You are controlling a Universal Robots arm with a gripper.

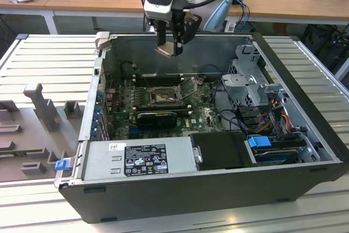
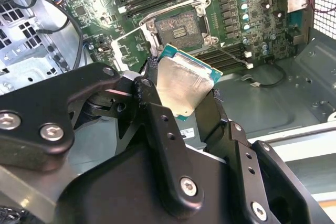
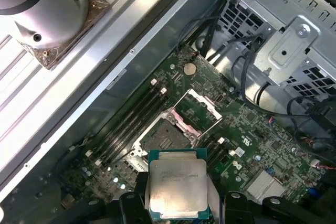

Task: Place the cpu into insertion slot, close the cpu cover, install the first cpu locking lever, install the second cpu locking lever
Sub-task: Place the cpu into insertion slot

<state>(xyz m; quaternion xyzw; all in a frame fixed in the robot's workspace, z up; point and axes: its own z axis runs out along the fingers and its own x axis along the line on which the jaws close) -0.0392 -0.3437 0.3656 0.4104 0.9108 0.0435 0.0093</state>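
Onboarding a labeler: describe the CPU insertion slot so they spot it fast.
Look inside the open black computer case at the green motherboard. Near its middle, beside the black memory slots, sits the insertion slot: the square, silver-framed socket, pins exposed, its cpu cover swung open.

The small square silvery-grey cpu sits clamped in the gripper, above the open black computer case. Below the gripper lies the silver-framed square insertion slot, its hinged metal cpu cover raised beside it.
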